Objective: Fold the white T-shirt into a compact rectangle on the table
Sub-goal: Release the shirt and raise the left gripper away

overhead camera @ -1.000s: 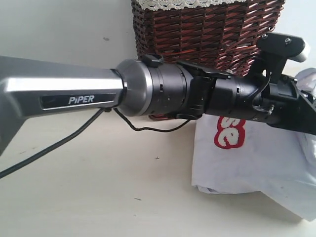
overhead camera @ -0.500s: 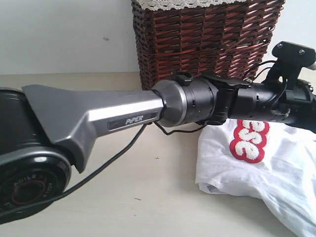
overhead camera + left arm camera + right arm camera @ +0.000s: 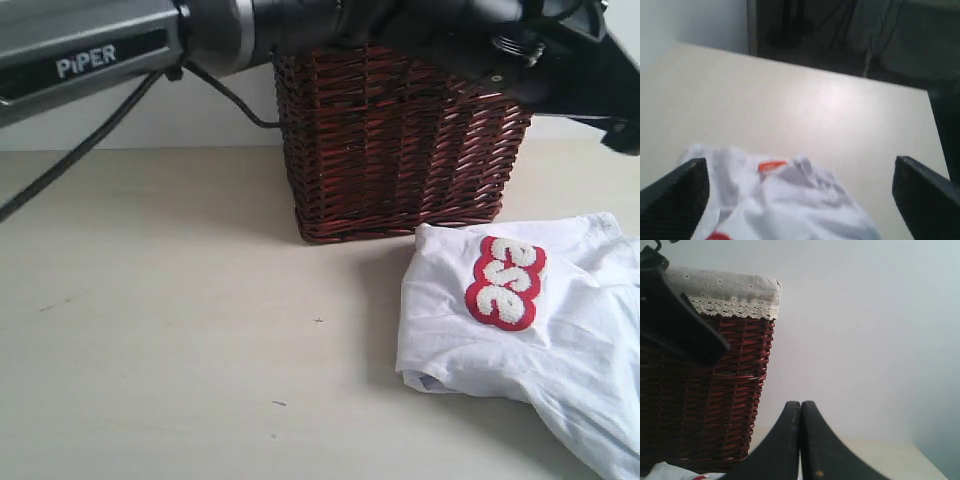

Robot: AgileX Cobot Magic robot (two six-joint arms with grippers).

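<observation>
Left pincer point(image 3: 800, 167) gapes wide above the white T-shirt point(image 3: 450, 330), empty (right pincer point(image 3: 800, 412) is pinched shut). Shirt's rumpled on the table point(image 3: 150, 300), right side, just near of the wicker basket point(image 3: 400, 150). I'd flatten it first, then grab one clean edge.

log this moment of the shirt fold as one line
shirt: rumpled on table by basket, no neat rectangle yet | left gripper: open above shirt, empty | right gripper: shut, empty
</observation>
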